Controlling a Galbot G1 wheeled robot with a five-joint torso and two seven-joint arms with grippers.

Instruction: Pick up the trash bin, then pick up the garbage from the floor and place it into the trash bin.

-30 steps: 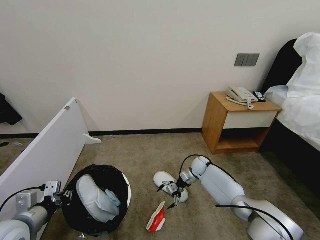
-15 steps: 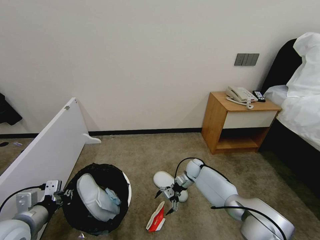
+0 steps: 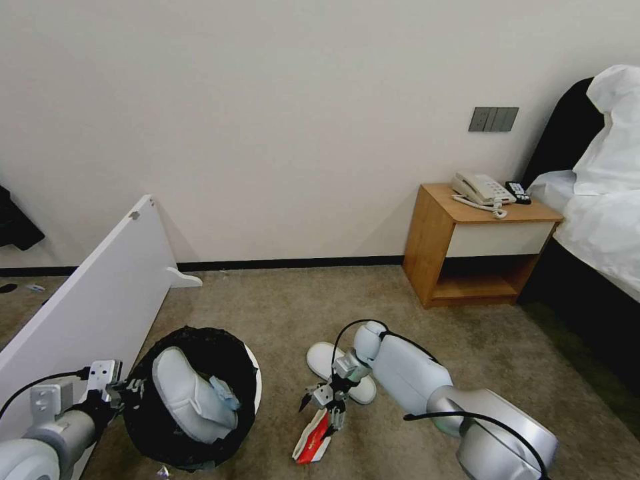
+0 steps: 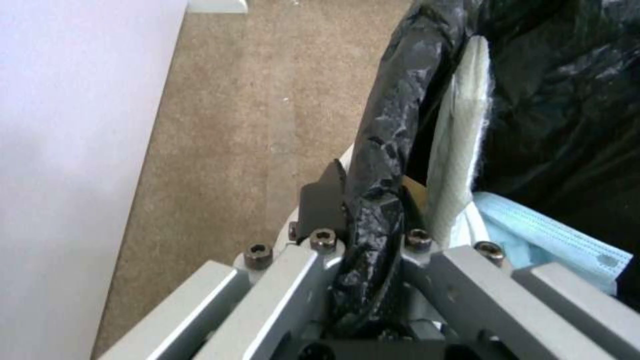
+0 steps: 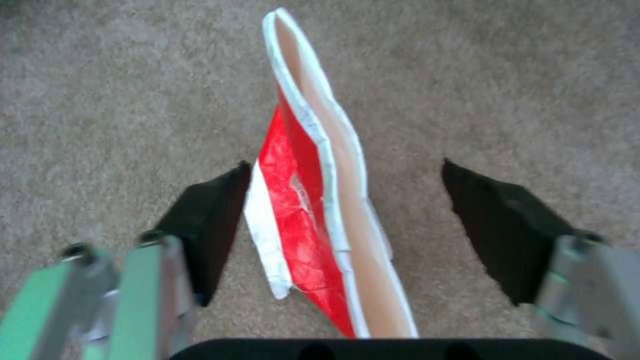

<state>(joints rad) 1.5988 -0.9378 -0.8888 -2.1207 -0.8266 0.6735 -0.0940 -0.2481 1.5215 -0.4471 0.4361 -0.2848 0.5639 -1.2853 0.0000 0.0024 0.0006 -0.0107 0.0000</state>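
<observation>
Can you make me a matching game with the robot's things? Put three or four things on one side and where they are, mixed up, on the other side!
Things:
1. red-and-white carton
2. trash bin
3. slipper on the carpet
4. telephone

Places or states:
A. on the wooden nightstand
B. rim pinched by the left gripper
C. between the open fingers of the right gripper
D. lying flat behind the right gripper, beside the carton

Pairs: 1-C, 2-B, 3-D, 4-A
</observation>
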